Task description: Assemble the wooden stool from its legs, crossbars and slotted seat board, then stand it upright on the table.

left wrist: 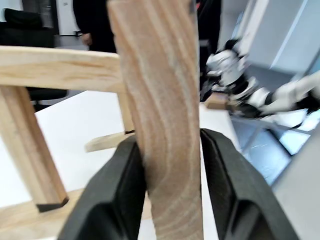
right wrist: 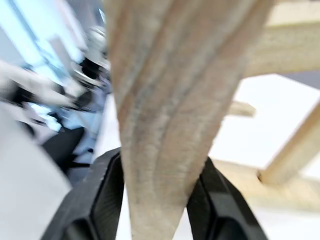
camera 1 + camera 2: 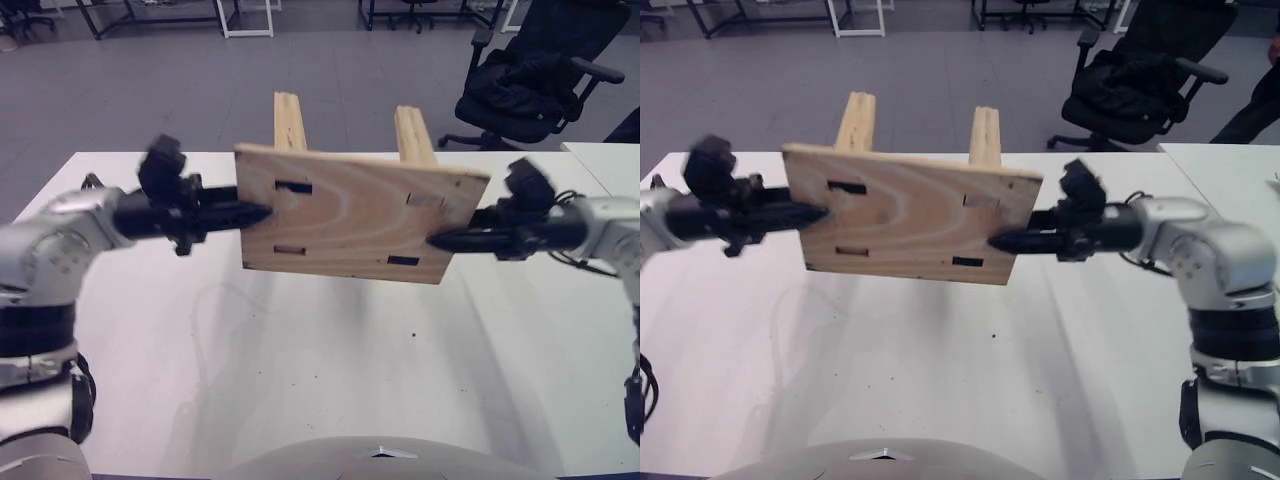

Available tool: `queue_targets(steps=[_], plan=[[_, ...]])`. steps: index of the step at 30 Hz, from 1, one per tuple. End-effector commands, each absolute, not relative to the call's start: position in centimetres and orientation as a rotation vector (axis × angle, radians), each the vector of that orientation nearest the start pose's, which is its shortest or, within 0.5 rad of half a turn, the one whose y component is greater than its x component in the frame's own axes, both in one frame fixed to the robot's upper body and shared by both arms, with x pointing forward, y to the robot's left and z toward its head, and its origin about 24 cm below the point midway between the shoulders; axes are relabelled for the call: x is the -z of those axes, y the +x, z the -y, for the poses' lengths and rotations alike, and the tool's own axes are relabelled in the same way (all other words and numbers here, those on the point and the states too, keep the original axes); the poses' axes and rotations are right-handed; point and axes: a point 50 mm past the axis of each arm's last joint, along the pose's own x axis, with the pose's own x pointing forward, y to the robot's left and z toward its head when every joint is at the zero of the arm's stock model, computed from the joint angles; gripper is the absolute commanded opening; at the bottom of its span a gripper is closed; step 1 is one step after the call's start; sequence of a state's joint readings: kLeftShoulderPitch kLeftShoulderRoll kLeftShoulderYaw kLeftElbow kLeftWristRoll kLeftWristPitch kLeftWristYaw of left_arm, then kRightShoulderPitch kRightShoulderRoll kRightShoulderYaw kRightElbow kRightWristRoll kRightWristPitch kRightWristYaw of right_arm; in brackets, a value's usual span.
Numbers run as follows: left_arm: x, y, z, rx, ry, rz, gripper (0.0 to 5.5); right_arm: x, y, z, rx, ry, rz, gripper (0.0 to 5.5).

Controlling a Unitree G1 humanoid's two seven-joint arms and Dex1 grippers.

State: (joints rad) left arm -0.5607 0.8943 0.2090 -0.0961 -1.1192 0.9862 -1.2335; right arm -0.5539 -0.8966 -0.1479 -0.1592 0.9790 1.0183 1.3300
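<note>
- You hold the stool by its slotted seat board [image 3: 350,215], raised clear above the white surface [image 3: 300,380]. Its flat face is tipped toward the head camera, and two legs [image 3: 289,122] point away behind it.
- The left pincer [image 3: 262,212] is clamped on the board's left edge. In the left wrist view its black fingers [image 1: 117,195] press against both faces of the wood.
- The right pincer [image 3: 438,241] grips the opposite edge the same way, with its fingers [image 2: 100,200] tight on the board.
- Pinching the two short edges probably lets you swing the whole assembly between the arms, so the legs can come round underneath before you set it down.
- A crossbar [image 1: 55,67] joins the legs in the left wrist view, so the frame appears already built. Standing it upright looks like the step left.
- From the head views the board hides the joints beneath it and any further legs.
- Some slots [image 3: 293,187] look dark and others pale. You cannot tell from here whether every tenon is fully seated.
</note>
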Motion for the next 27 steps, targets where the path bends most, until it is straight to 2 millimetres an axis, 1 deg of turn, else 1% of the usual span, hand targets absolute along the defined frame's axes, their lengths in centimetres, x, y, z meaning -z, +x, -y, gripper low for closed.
queue_targets(steps=[1,3,5,6,8,10,13,14,17,18,20,22,24,25,26,27], plan=[[-28.9,23.8,-21.0,1.640,-0.398,-0.254,1.32,-29.2,22.8,19.2,-1.825,0.285,-0.329,1.40],[-28.3,24.1,-20.8,1.668,-0.532,-0.389,1.32,-29.9,23.4,18.8,-1.858,0.411,-0.454,1.40],[-28.9,25.1,-21.2,1.677,-0.680,-0.457,1.32,-30.1,24.2,18.4,-1.873,0.522,-0.568,1.41],[-29.3,25.3,-21.0,1.698,-0.712,-0.506,1.32,-30.1,24.5,18.4,-1.890,0.590,-0.629,1.41],[-29.7,25.3,-20.7,1.743,-0.765,-0.589,1.32,-29.6,24.4,18.8,-1.912,0.725,-0.738,1.41],[-29.2,25.5,-20.8,1.744,-0.854,-0.664,1.32,-28.8,23.8,18.9,-1.943,0.852,-0.852,1.41],[-26.8,24.5,-21.0,1.745,-0.981,-0.833,1.32,-26.5,22.8,19.4,-1.927,1.080,-1.024,1.41],[-25.6,24.3,-21.0,1.732,-1.030,-0.886,1.32,-25.5,22.5,19.6,-1.909,1.138,-1.065,1.41],[-23.0,24.4,-21.2,1.661,-1.147,-0.960,1.32,-22.9,22.8,19.6,-1.826,1.277,-1.148,1.41],[-22.4,24.5,-21.1,1.643,-1.166,-0.976,1.32,-21.6,22.6,19.6,-1.777,1.292,-1.189,1.41],[-21.0,24.2,-21.0,1.605,-1.177,-1.028,1.33,-19.2,22.7,19.3,-1.696,1.319,-1.217,1.41],[-19.6,23.9,-21.2,1.542,-1.159,-1.057,1.35,-17.6,22.8,18.9,-1.636,1.303,-1.206,1.41],[-18.0,23.8,-21.7,1.439,-1.111,-1.063,1.37,-15.9,22.6,18.7,-1.557,1.251,-1.203,1.41],[-17.3,23.8,-22.0,1.386,-1.085,-1.053,1.37,-15.0,22.8,18.8,-1.502,1.236,-1.194,1.41],[-17.0,24.1,-22.3,1.349,-1.068,-1.035,1.77,-14.5,23.2,18.9,-1.455,1.234,-1.171,1.41],[-16.8,24.3,-22.5,1.318,-1.051,-1.016,2.05,-14.4,23.5,19.1,-1.425,1.229,-1.149,1.88]])
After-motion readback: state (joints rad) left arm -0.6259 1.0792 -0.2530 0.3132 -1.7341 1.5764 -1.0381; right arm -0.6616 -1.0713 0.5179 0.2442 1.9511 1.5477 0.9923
